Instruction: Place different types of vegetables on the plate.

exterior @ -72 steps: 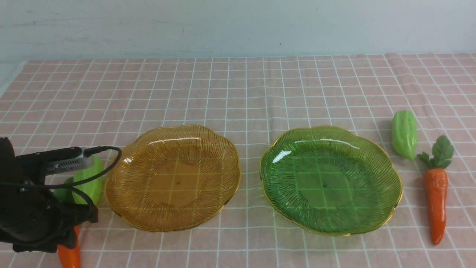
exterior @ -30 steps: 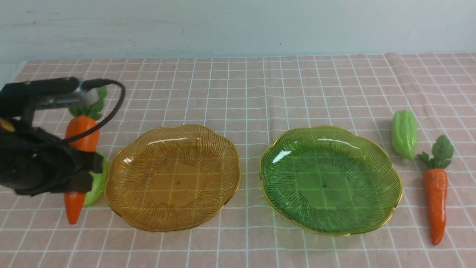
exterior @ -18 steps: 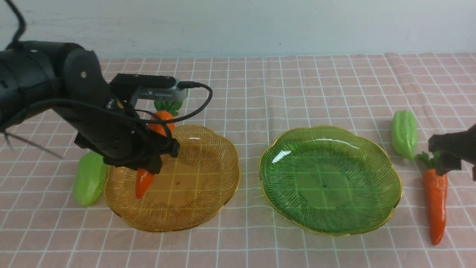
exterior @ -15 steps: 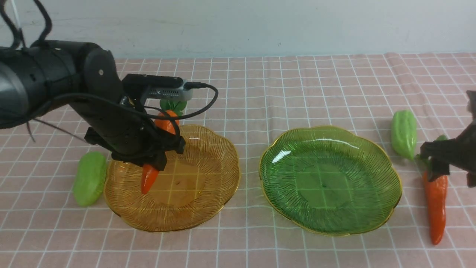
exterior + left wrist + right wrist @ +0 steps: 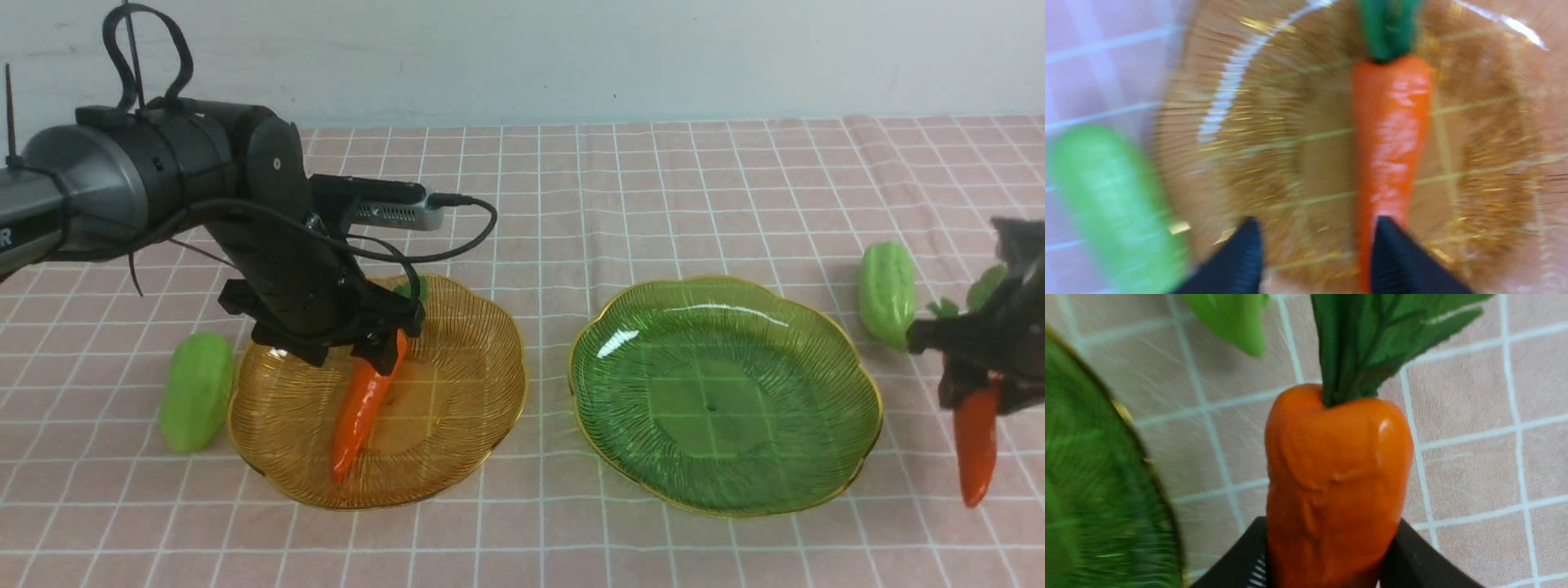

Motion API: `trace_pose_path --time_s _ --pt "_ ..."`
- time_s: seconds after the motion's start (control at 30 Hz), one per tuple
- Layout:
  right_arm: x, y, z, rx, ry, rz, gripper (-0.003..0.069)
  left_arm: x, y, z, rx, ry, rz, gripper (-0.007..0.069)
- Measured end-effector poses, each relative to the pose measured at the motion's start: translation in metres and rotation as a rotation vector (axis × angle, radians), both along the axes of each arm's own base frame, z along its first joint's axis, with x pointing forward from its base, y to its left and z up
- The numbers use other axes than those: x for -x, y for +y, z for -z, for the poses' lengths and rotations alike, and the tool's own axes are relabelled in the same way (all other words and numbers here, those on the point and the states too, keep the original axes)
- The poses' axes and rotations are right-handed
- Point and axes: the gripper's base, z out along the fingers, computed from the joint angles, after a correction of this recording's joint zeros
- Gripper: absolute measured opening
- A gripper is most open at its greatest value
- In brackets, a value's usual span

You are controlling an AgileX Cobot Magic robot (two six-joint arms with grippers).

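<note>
There were two toy carrots, the left carrot (image 5: 363, 408) and the right carrot (image 5: 976, 445). There were two light-green gourds, the left gourd (image 5: 196, 392) and the right gourd (image 5: 887, 294). Two ribbed plates were counted, the amber plate (image 5: 465, 367) and the green plate (image 5: 718, 392). Two black arms showed, the left arm (image 5: 163, 171) and the right arm (image 5: 1012, 343). There was one pink checked cloth (image 5: 571, 204).

The cloth (image 5: 653, 188) is pink with a white grid, the wall (image 5: 571, 57) pale grey. The amber plate (image 5: 469, 359) and green plate (image 5: 718, 400) are see-through, with fine radiating ribs and gold rims. The left carrot (image 5: 363, 408) and right carrot (image 5: 976, 449) are glossy orange with dark green tops, the left gourd (image 5: 196, 392) and right gourd (image 5: 887, 292) light green, the left arm (image 5: 163, 171) black and grey.
</note>
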Motion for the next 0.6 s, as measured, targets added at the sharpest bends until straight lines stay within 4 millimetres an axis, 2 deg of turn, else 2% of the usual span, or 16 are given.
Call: trace_pose_path --time_s 0.03,0.1,0.13,0.27,0.33,0.4,0.47,0.6 --pt "-0.001 0.025 -0.010 -0.040 -0.050 -0.079 0.0302 0.000 0.006 -0.010 -0.019 0.000 -0.010 0.0247" --pt "-0.007 0.069 -0.017 -0.117 -0.099 -0.210 0.0302 0.001 0.024 -0.028 -0.032 -0.015 -0.054 0.0090" --pt "-0.009 0.090 -0.016 -0.147 -0.101 -0.263 0.0302 0.002 0.043 -0.037 -0.030 -0.021 -0.105 0.0031" --pt "-0.025 0.181 0.010 -0.261 -0.049 -0.417 0.0302 0.005 0.108 -0.041 0.027 0.034 -0.270 0.0006" --pt "-0.035 0.205 0.026 -0.284 -0.023 -0.437 0.0302 0.008 0.133 -0.040 0.070 0.055 -0.312 0.0006" --pt "-0.043 0.224 0.041 -0.311 0.003 -0.452 0.0302 0.008 0.141 -0.039 0.104 0.058 -0.324 0.0006" --pt "-0.052 0.240 0.062 -0.345 0.066 -0.457 0.0302 0.005 0.142 -0.033 0.119 0.073 -0.317 0.0006" --pt "-0.061 0.254 0.079 -0.380 0.130 -0.464 0.0373 -0.001 0.141 -0.019 0.122 0.112 -0.313 0.0049"
